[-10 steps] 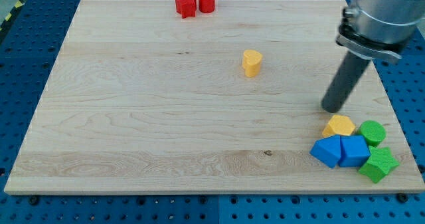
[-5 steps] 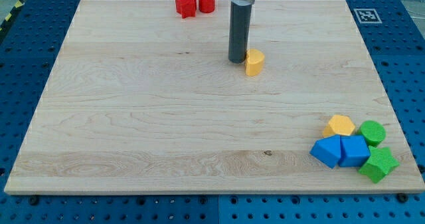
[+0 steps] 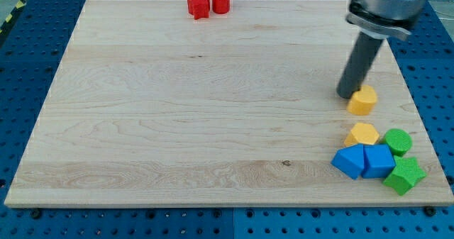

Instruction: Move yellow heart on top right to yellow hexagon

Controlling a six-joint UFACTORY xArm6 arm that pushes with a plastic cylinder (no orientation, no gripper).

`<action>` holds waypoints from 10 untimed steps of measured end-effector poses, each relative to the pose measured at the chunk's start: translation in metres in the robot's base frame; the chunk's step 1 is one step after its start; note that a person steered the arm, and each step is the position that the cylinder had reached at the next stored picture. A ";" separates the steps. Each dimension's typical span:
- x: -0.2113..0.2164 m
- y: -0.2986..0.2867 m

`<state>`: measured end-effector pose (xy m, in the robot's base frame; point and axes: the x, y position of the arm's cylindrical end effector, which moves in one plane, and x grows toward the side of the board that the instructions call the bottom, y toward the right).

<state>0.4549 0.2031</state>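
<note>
The yellow heart (image 3: 362,101) lies near the board's right edge, a short way above the yellow hexagon (image 3: 362,134). A small gap of bare wood separates the two. My tip (image 3: 345,95) stands on the board right against the heart's upper left side. The dark rod rises from it toward the view's top right.
Two blue blocks (image 3: 364,161) lie just below the hexagon, with a green cylinder (image 3: 398,141) and a green star-like block (image 3: 404,175) to their right. A red star-like block (image 3: 198,5) and a red cylinder (image 3: 221,0) sit at the wooden board's (image 3: 177,125) top edge.
The tip went from the right side to the heart at the board's middle, then pushed it right and down to just above the hexagon.
</note>
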 end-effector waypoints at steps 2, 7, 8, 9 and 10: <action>0.028 0.045; 0.071 0.070; 0.071 0.089; 0.063 0.123; 0.041 0.100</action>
<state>0.4956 0.3035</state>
